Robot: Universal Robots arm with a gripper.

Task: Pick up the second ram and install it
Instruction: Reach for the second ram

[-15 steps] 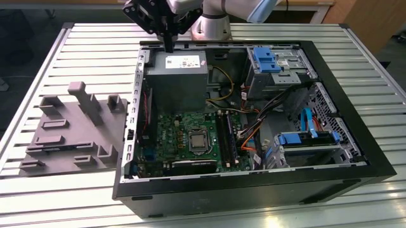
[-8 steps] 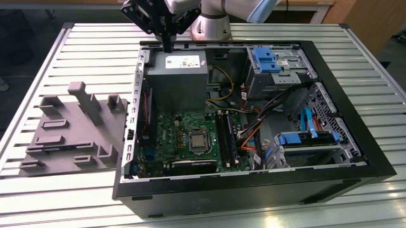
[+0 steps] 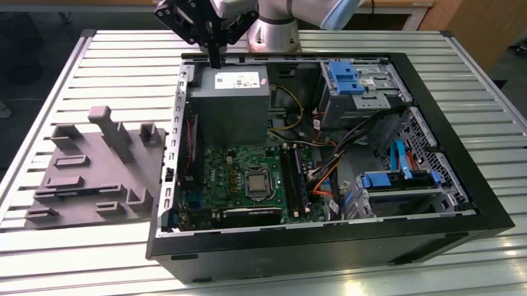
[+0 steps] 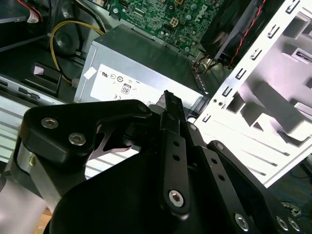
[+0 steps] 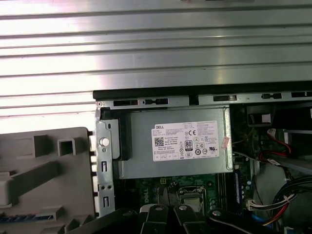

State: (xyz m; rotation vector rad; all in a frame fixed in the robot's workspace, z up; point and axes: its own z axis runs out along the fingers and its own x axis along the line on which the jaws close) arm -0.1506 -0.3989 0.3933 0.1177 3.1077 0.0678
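My gripper (image 3: 216,60) hangs above the back edge of the open computer case (image 3: 329,246), over the grey power supply (image 3: 229,102). Its black fingers (image 4: 169,105) are pressed together with nothing between them. Inside the case lies the green motherboard (image 3: 239,179) with a silver processor socket (image 3: 257,183). Long dark memory sticks (image 3: 294,180) stand in the slots on the socket's side toward the exterior view's right. I cannot tell which of them is the second ram. The gripper is well apart from them.
A grey plastic fixture (image 3: 91,176) with upright posts and slots lies on the slatted metal table (image 3: 123,61) at the exterior view's left. Blue drive brackets (image 3: 346,77) and loose orange and blue cables (image 3: 325,182) crowd the case's other half.
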